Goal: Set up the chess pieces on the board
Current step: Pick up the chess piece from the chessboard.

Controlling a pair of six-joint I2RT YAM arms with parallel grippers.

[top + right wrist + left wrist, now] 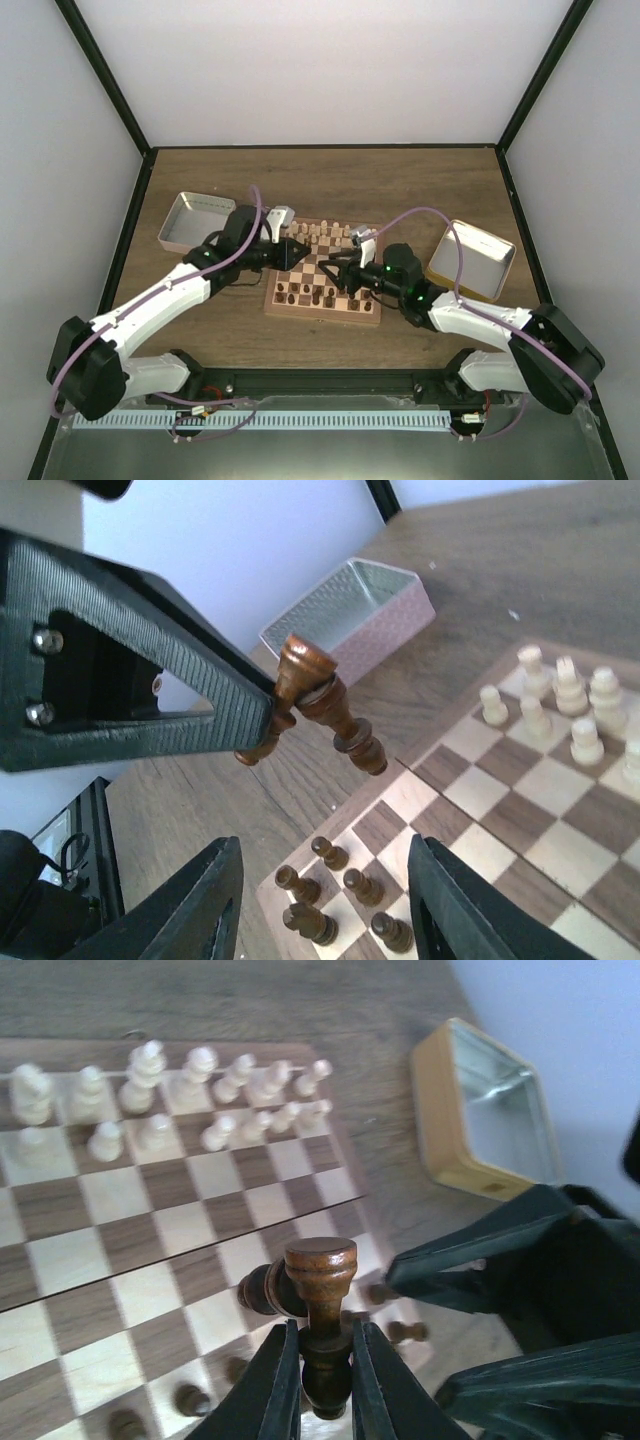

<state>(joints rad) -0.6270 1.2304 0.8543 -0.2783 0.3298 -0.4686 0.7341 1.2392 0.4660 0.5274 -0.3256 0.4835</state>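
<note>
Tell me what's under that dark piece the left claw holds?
The board, with small dark pieces standing on it; the left gripper hides the square directly below.

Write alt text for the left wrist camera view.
The left gripper clamps a dark brown chess piece above the board. Cream pieces stand in two rows at its far edge; a metal tray sits beside it.

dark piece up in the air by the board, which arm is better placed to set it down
Left. On the left arm the jaws are shut on the dark piece, raised by the dark rows of the board, so it likely only needs lowering. On the right arm the jaws stand open and empty.
</note>
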